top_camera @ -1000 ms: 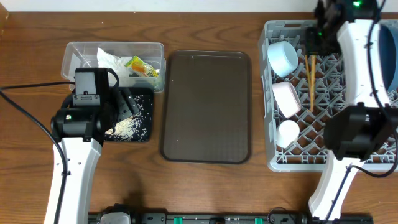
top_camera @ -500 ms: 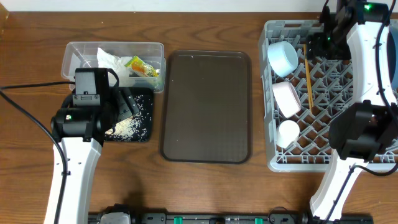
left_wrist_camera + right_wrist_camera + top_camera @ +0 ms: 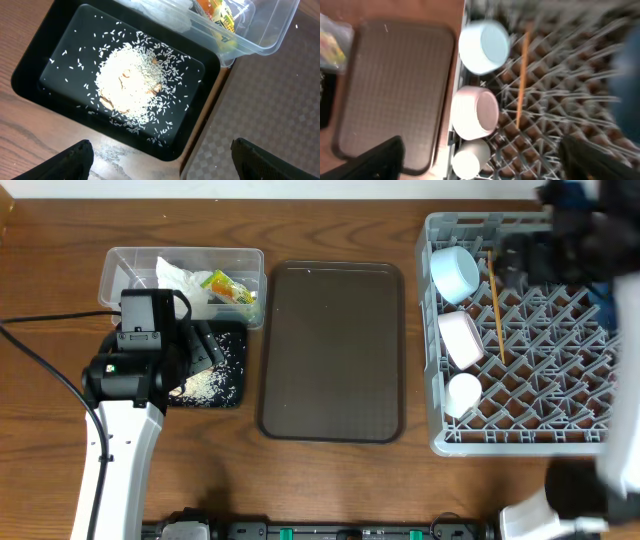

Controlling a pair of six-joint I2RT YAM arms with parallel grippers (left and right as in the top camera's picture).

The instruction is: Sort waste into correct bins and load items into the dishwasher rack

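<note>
Chopsticks (image 3: 496, 308) lie flat in the rack (image 3: 500, 443), long axis running back-to-front, just right of the rack's light blue bowl (image 3: 455, 272). Right gripper (image 3: 482, 162) hangs over the rack, fingers spread, empty, so it's the nearer one. Left gripper (image 3: 167, 162), also spread wide, sits well left of the rack over the black tray (image 3: 40, 75) of rice (image 3: 127, 82).

My left gripper (image 3: 160, 162) hangs pointing down, jaws wide apart. My right gripper (image 3: 485, 162), blurred, likewise holds its jaws wide apart.
</note>
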